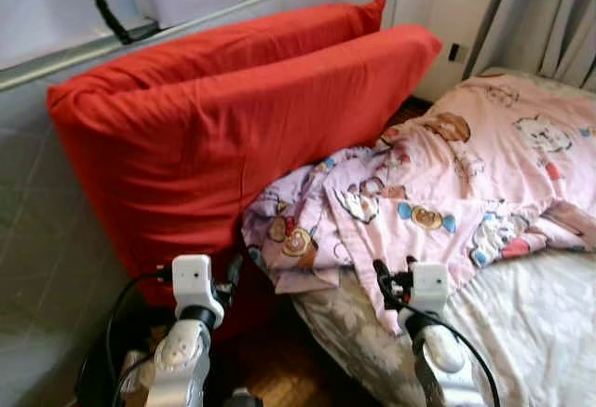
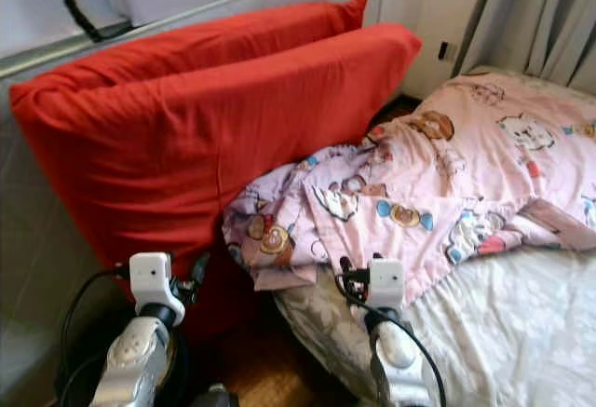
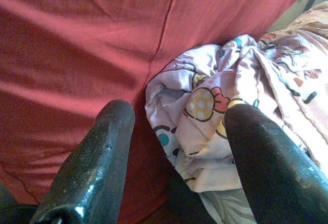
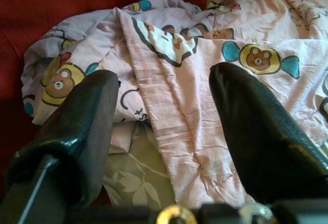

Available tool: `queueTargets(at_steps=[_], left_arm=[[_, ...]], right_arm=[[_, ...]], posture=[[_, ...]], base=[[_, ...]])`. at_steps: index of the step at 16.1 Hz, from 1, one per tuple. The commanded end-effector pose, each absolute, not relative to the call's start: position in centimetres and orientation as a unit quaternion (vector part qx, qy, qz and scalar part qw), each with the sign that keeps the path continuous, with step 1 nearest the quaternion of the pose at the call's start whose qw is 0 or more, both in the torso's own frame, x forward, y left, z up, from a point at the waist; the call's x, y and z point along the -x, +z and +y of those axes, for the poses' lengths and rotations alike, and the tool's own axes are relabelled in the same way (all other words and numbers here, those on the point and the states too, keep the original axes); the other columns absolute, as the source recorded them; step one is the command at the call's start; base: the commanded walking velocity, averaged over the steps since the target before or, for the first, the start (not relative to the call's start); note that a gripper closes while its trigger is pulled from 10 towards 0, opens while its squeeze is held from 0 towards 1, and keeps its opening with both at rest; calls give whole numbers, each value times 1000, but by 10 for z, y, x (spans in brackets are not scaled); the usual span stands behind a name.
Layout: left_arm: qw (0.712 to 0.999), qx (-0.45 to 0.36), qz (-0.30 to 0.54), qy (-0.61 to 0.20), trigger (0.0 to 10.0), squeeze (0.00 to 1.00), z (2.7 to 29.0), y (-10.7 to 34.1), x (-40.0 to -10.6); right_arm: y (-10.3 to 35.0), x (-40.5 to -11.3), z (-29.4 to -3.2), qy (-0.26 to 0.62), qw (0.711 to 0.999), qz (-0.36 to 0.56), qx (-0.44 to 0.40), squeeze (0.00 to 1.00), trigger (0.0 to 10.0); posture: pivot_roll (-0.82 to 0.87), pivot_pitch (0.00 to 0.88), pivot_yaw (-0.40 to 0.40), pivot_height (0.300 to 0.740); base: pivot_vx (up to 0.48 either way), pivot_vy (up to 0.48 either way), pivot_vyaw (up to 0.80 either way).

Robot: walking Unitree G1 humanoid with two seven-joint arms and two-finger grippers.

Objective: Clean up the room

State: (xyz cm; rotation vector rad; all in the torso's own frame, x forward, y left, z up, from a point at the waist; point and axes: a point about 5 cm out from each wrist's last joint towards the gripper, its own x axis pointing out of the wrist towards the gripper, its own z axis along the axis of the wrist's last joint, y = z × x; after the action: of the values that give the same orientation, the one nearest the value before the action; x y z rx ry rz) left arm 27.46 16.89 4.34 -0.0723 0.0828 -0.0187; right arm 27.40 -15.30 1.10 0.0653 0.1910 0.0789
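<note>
1. A pink cartoon-print blanket [image 1: 438, 193] lies crumpled across the bed [image 1: 540, 332], filling the centre and right of the head views; its bunched end hangs over the bed's near corner at centre frame.
2. One large red folded mattress stands on edge, taking up the left and upper centre of the frame. It leans against a grey headboard rail [image 1: 233, 2], and the blanket's bunched end touches the folded mattress.
3. A pale floral sheet [image 4: 138, 183] covers the bed's mattress and shows under the blanket's edge.
4. The left gripper [image 3: 174, 147] sits at lower left of the head views, its jaws spread apart and holding nothing. It points at the seam where the red mattress meets the blanket's bunched end.
5. The right gripper [image 4: 161, 131] sits at lower centre-right, just short of the blanket's hanging edge. Its jaws are likewise parted and empty, aimed at the folds over the sheet.
6. Grey curtains [image 1: 549, 16] hang at upper right, and dark wood floor [image 1: 279, 370] shows at bottom centre.
</note>
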Motion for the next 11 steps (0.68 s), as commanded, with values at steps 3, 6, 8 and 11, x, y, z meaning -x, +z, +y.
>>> queueTargets(at_steps=[3,6,8,11], left_arm=[[998,39,40,-10,10000,0,169,45,-276],[998,39,40,-11,10000,0,169,45,-276],[998,39,40,-11,10000,0,169,45,-276],[998,40,41,-11,10000,0,169,45,-276]], right_arm=[[11,-274,-152,44,994,94,-31,0,10000],[10,-273,-151,48,994,96,-30,0,10000],[10,-273,-151,49,994,97,-30,0,10000],[9,-273,-151,50,993,99,-31,0,10000]], posture=[[-23,11,30,649],[-22,11,30,649],[-22,11,30,649],[-22,18,29,649]], base=[[0,0,0],[0,0,0],[0,0,0],[0,0,0]])
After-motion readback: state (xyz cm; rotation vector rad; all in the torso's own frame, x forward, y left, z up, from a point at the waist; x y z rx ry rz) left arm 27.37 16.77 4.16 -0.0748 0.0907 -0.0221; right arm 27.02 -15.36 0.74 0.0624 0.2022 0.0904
